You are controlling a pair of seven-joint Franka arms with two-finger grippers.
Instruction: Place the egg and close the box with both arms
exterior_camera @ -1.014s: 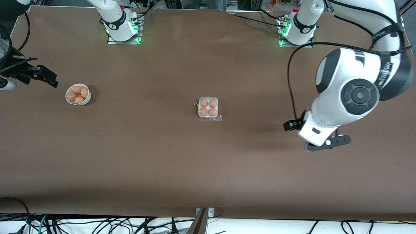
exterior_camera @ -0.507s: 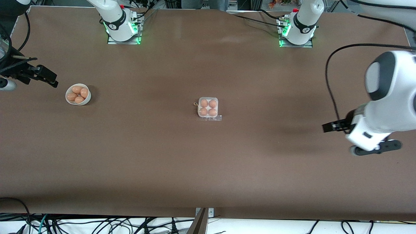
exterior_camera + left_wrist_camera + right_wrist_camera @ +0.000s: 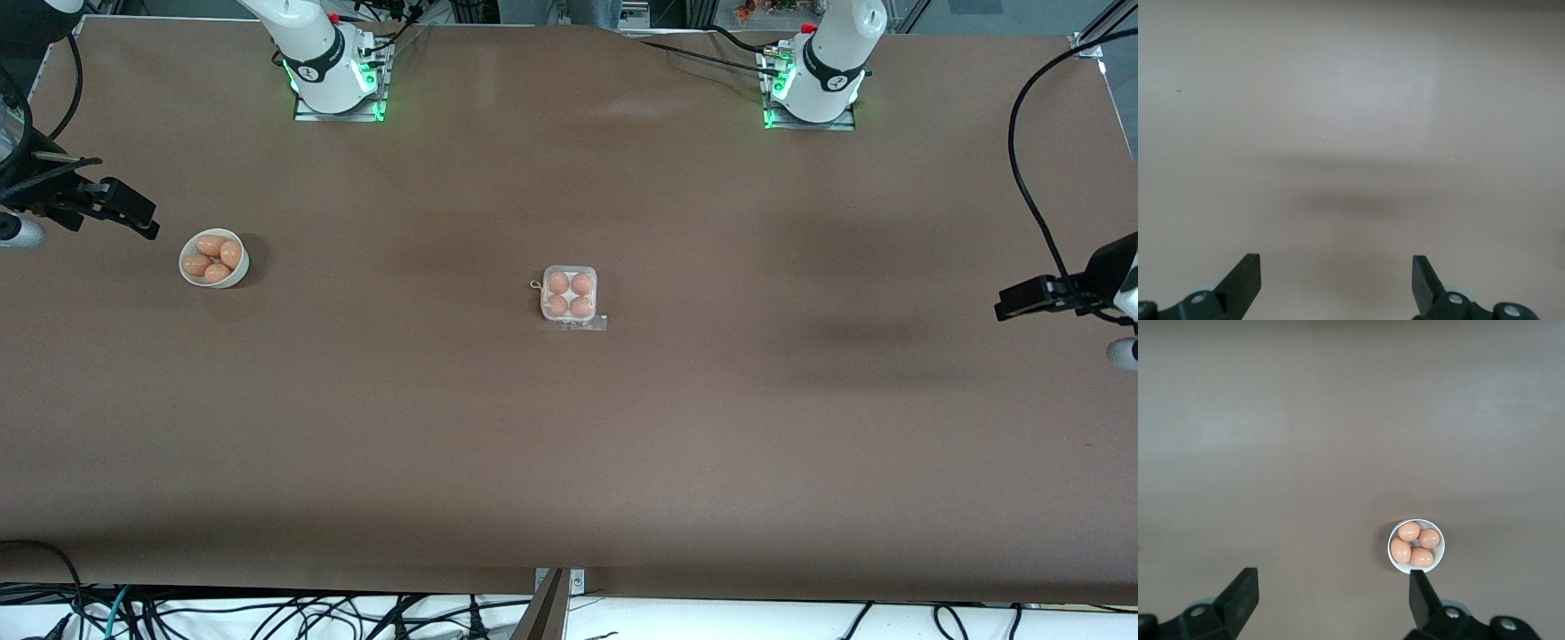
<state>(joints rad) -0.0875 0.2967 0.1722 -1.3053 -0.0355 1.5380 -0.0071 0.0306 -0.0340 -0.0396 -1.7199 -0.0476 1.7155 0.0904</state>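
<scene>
Along the table's (image 3: 569, 462) nearest edge hang loose black cables (image 3: 267, 613), and from there a wide stretch of brown surface runs up to the box (image 3: 569, 297), which sits about mid-table, roughly halfway between the two arms' ends. All four of its cells hold orange-brown eggs (image 3: 557, 283), so by my reading the placing step is done. A clear plastic flap (image 3: 589, 324) lies along its nearer side, and whether the lid is fully latched I cannot tell. The box is close to square, so it has no long axis to line up with. Any closing press would have to come inward from both ends at once, and neither arm is clearly the closer one. Slightly farther from the front camera, toward the right arm's end, stands a round white bowl (image 3: 213, 259) with four more eggs. The right gripper (image 3: 1331, 590) hangs over the table close by this bowl, jaws spread wide and holding nothing, and it looks to be waiting. The left gripper (image 3: 1337, 273) hangs over bare table at the left arm's end, well apart from the box, fingers likewise spread and empty. Farthest off, the two green-lit bases (image 3: 333, 76) stand at the table's edge, with rig clutter around them.
</scene>
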